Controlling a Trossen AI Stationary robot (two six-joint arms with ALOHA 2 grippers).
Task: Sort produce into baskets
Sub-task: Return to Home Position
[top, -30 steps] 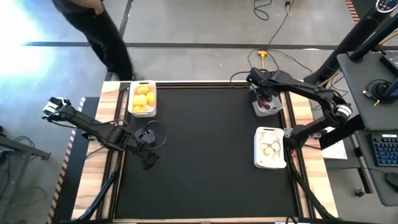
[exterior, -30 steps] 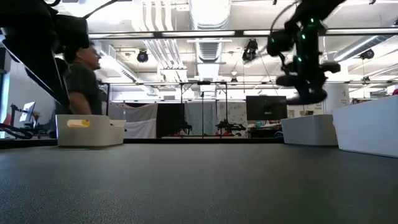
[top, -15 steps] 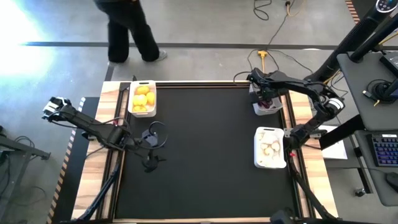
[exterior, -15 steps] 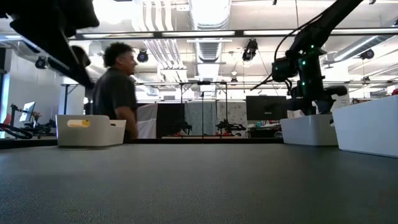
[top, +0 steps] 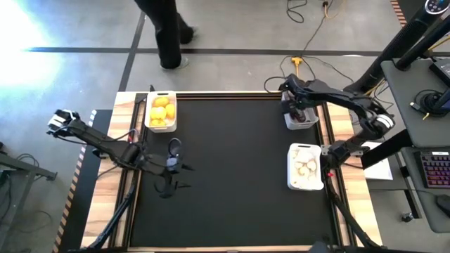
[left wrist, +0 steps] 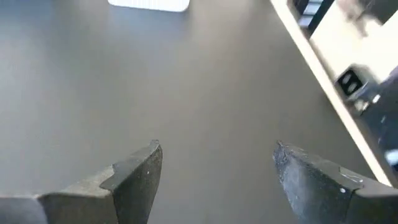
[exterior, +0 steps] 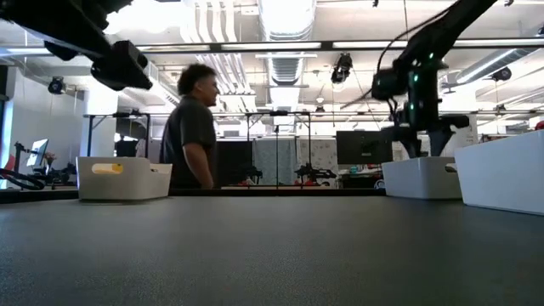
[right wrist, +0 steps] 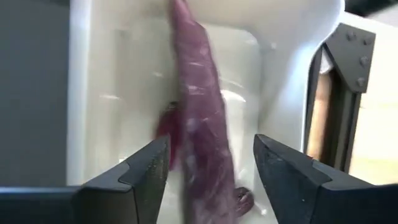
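Note:
Three white baskets stand on the black mat. The far-left one (top: 148,112) holds yellow fruits (top: 161,112). The right one (top: 290,169) holds garlic bulbs (top: 305,167). The far-right one (right wrist: 93,93) holds a long purple eggplant (right wrist: 199,106), which lies over other dark purple pieces. My right gripper (right wrist: 211,146) hangs open just above that basket (top: 289,125), a finger on each side of the eggplant without touching it. My left gripper (left wrist: 217,149) is open over bare mat at the table's left (top: 172,163).
A person (top: 165,28) walks past beyond the table's far edge and also shows in the low view (exterior: 191,127). The wide middle of the black mat (top: 232,169) carries nothing. Wooden table borders and rails run along both sides.
My right gripper has come down from above the far-right basket to just over it. My left gripper has rolled and tipped at the wrist, staying almost where it was. The person has walked toward the right behind the table.

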